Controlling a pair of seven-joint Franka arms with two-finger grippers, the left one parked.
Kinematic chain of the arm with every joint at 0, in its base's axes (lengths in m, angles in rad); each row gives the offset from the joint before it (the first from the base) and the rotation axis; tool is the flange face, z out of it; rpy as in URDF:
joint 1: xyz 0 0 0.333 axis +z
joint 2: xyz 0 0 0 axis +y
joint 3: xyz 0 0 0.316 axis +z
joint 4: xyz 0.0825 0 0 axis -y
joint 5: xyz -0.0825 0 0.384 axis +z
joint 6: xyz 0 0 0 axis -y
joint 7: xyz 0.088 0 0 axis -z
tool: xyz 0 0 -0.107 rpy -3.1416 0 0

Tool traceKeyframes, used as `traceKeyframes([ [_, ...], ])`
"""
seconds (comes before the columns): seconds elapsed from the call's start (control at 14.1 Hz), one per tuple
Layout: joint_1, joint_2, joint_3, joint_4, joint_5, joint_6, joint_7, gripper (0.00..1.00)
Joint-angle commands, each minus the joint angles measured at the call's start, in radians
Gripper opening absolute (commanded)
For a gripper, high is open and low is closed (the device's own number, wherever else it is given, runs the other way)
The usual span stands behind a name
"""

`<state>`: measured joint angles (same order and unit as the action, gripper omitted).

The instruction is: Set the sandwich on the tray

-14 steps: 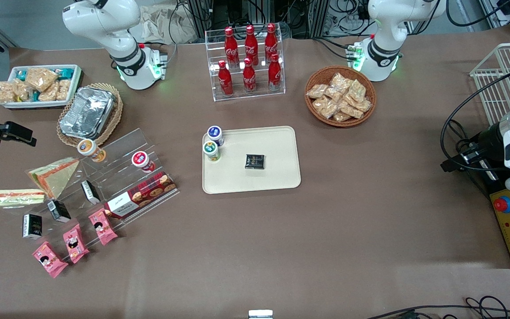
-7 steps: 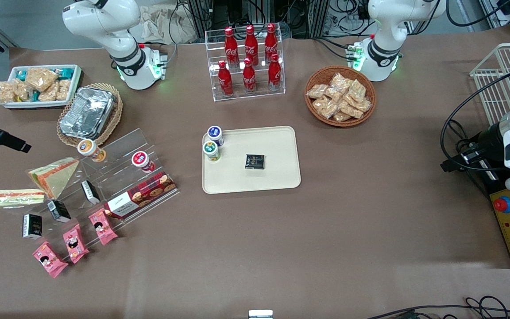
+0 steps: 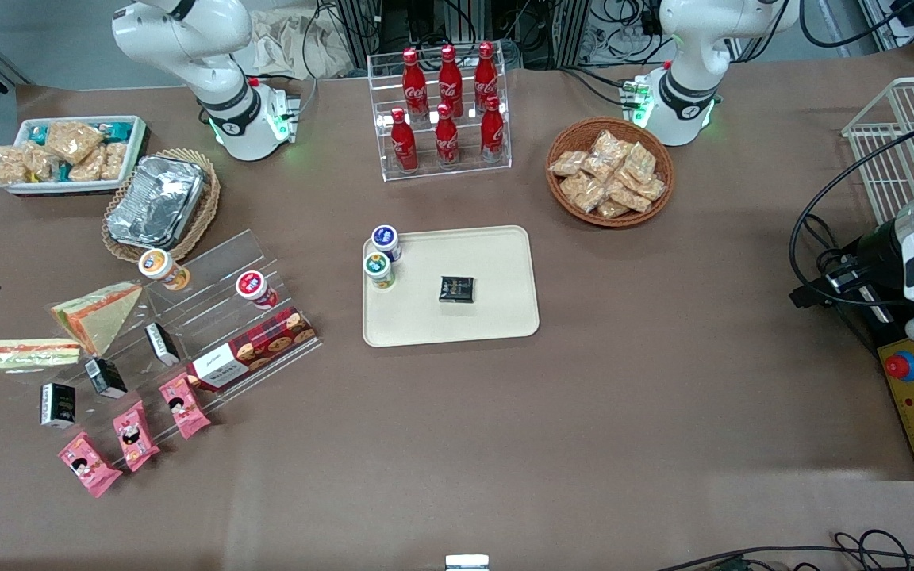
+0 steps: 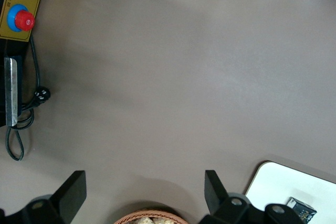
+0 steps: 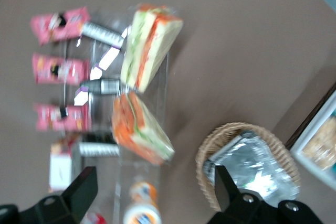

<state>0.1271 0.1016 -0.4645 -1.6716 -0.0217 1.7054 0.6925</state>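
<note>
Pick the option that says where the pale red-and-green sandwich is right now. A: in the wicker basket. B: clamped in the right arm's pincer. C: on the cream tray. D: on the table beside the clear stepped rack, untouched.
D: the sandwich lies on the table beside the clear rack, far from the tray; the open pincer hangs above, holding nothing.

Soft, even light from overhead fills the front view; the table (image 3: 584,412) is evenly bright, with short, faint shadows. The foil pan (image 3: 157,198) glares white. My wrist view is smeared: the sandwich (image 5: 149,51) and pink packets (image 5: 58,69) look soft-edged. My gripper (image 5: 152,195) hangs above them, its spread fingers (image 5: 84,187) dark and shadowed.
</note>
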Motion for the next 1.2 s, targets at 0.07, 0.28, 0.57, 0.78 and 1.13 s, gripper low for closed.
traceKeyframes([
  [0.07, -0.043, 0.131, -0.013, 0.053, 0.009, 0.081, 0.136, 0.99],
  [0.28, -0.058, 0.228, -0.016, 0.055, 0.011, 0.248, 0.139, 0.99],
  [0.57, -0.113, 0.314, -0.014, 0.055, 0.058, 0.379, 0.211, 0.99],
  [0.78, -0.119, 0.343, -0.014, 0.055, 0.109, 0.385, 0.248, 0.99],
  [1.13, -0.129, 0.392, -0.014, 0.055, 0.154, 0.439, 0.309, 0.98],
])
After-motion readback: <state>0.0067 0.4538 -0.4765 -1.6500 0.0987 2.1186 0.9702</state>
